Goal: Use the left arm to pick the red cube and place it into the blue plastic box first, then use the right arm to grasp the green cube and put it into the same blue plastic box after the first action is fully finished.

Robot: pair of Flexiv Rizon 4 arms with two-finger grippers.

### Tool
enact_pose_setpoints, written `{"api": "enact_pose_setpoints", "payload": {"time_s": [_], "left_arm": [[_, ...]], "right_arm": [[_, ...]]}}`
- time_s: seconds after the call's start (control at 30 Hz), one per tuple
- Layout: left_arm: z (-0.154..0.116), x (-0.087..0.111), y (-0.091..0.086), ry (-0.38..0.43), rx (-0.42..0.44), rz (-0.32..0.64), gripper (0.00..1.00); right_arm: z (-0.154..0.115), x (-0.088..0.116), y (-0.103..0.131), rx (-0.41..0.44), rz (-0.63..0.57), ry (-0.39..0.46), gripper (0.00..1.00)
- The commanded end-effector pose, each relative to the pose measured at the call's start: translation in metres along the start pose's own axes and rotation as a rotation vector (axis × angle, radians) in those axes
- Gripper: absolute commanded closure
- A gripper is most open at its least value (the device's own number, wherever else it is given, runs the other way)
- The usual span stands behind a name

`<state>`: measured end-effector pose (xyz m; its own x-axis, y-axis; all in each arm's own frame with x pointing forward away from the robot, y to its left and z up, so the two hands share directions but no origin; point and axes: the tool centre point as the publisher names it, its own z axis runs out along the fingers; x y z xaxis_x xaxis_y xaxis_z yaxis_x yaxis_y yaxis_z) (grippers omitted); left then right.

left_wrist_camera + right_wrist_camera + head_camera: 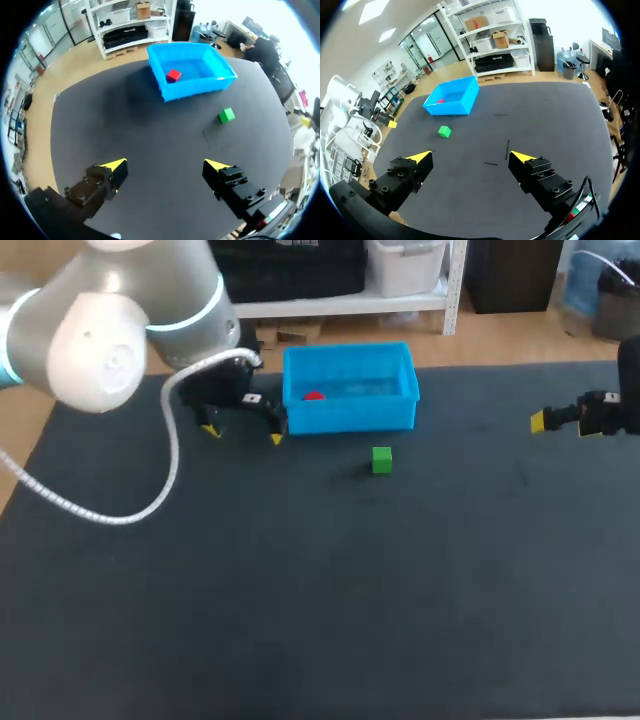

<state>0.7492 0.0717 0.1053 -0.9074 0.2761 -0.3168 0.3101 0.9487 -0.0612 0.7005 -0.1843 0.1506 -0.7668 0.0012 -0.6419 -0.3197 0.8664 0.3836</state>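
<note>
Blue plastic box (350, 416): one, open top, at the far side of the black table (300, 590). Red cube (314, 396): one, inside the box, on its floor, toward the end nearest my left arm. Green cube (381, 460): one, on the table mat in front of the box, near it but not touching, nothing gripping it.

Grippers: two, with four yellow tips in total across the wrist views. My left gripper (166, 164) has its fingers spread wide with only bare mat between them. From its wrist view the box and the red cube lie ahead, and the green cube is ahead and off to one side. In the head view this gripper shows by the box's left end; I cannot tell if it touches the wall. One white cable (170, 460) loops from my left arm over the mat.

My right gripper (471, 157) is also spread apart and holds nothing. It is out at the table's right side, well apart from the green cube and the box, both far ahead of its fingers.

Writing: one small white label (250, 398) on my left gripper's body, print too small to read.
</note>
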Motion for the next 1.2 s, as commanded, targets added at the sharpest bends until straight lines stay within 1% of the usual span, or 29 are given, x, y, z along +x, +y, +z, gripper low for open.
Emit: {"api": "enact_pose_setpoints", "payload": {"time_s": [0.03, 0.1, 0.23, 0.5, 0.6, 0.67, 0.73, 0.8, 0.93, 1.0, 1.2], "left_arm": [[-0.012, 0.038, 0.012, -0.159, 0.082, 0.024, 0.00], [-0.016, 0.045, 0.016, -0.188, 0.099, 0.033, 0.00], [-0.024, 0.053, 0.023, -0.221, 0.124, 0.037, 0.00], [-0.033, 0.068, 0.033, -0.237, 0.149, 0.031, 0.00], [-0.035, 0.075, 0.032, -0.233, 0.179, 0.052, 0.00], [-0.037, 0.077, 0.033, -0.222, 0.222, 0.055, 0.00], [-0.039, 0.080, 0.035, -0.238, 0.221, 0.072, 0.00], [-0.041, 0.080, 0.037, -0.237, 0.238, 0.081, 0.00], [-0.042, 0.078, 0.039, -0.230, 0.236, 0.104, 0.00], [-0.044, 0.077, 0.040, -0.222, 0.250, 0.117, 0.00], [-0.044, 0.076, 0.037, -0.207, 0.253, 0.156, 0.00]], "right_arm": [[0.000, 0.000, -0.001, -0.002, -0.001, 0.000, 0.00], [0.000, 0.000, -0.001, -0.002, -0.001, 0.000, 0.00], [0.000, 0.000, -0.001, -0.002, -0.001, 0.000, 0.00], [0.000, 0.000, -0.001, -0.002, -0.001, 0.000, 0.00], [0.000, 0.000, -0.001, -0.002, -0.001, 0.000, 0.00], [0.000, 0.000, -0.001, -0.002, -0.001, 0.000, 0.00], [0.000, 0.000, -0.001, -0.002, -0.001, 0.000, 0.00], [0.000, 0.000, -0.001, -0.002, -0.001, 0.000, 0.00], [0.000, 0.000, -0.001, -0.002, -0.001, 0.000, 0.00], [0.000, 0.000, -0.001, -0.002, -0.001, 0.000, 0.00], [0.000, 0.000, -0.001, -0.002, -0.001, 0.000, 0.00]]}}
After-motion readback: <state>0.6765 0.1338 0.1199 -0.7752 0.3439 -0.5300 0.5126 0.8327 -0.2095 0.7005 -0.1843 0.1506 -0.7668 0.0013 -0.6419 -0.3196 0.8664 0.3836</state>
